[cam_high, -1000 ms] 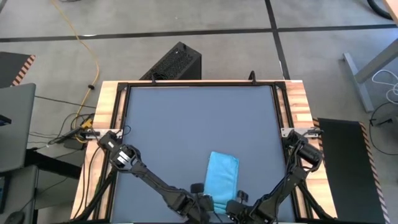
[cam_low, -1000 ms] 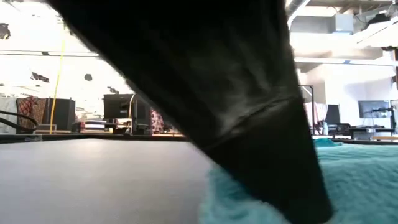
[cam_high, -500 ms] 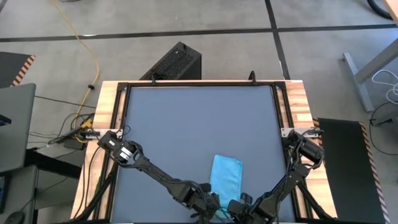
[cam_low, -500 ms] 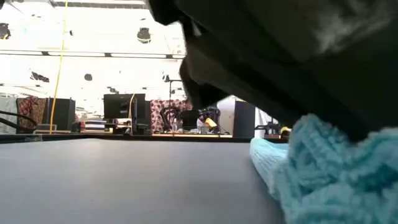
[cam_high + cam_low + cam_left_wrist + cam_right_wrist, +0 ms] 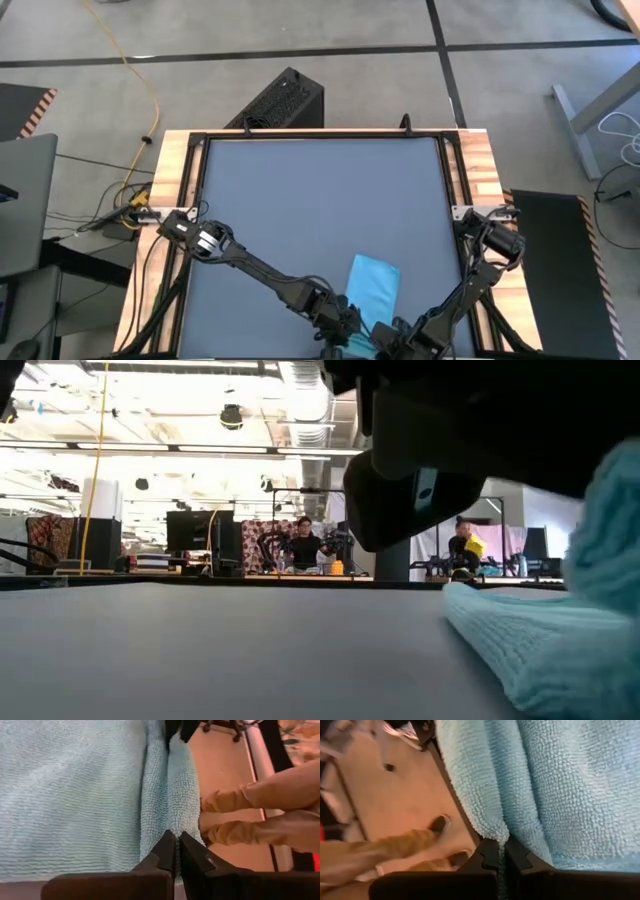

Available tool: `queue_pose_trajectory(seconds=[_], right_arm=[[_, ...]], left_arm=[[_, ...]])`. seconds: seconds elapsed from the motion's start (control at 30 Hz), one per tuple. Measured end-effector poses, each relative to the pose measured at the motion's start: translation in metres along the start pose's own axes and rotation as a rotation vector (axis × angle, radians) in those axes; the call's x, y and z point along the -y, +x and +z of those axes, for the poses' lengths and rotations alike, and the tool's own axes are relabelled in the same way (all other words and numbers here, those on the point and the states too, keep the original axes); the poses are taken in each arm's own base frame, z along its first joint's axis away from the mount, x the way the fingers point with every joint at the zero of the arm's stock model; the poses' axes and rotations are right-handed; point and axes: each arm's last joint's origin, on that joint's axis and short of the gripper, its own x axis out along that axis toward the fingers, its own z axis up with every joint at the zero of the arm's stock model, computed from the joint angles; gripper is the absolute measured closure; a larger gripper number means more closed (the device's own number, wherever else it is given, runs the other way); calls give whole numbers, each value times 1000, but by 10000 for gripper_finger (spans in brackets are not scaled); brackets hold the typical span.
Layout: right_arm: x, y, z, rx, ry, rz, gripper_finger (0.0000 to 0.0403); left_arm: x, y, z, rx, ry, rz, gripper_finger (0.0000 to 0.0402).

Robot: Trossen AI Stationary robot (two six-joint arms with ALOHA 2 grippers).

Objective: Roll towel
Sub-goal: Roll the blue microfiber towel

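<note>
Left gripper (image 5: 173, 840) and right gripper (image 5: 500, 847) both clamped on near edge of blue towel (image 5: 372, 288), at table's (image 5: 300, 200) front.

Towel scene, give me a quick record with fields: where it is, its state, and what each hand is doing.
towel: sky-blue towel at the table's near edge, right of centre
state: lies mostly flat, near end pinched into a raised fold
left hand: left hand shut on the towel's near edge
right hand: right hand shut on the same edge, beside the left
beyond the edge: a person's legs, in the wrist views
</note>
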Motion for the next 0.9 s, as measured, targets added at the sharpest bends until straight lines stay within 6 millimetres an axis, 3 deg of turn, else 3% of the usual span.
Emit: queue_pose_trajectory(seconds=[0.17, 0.33, 0.53, 0.9], right_arm=[[10, 1, -12, 34, 107, 140, 384], [22, -12, -15, 78, 146, 226, 384], [28, -28, -11, 128, 151, 236, 380], [43, -26, -18, 177, 202, 98, 380]], left_arm=[[1, 0, 0, -11, 0, -23, 401], [-2, 0, 0, -21, -18, -45, 401], [-9, -3, 8, -3, -60, -86, 401], [-31, -9, 17, 1, -171, -26, 401]])
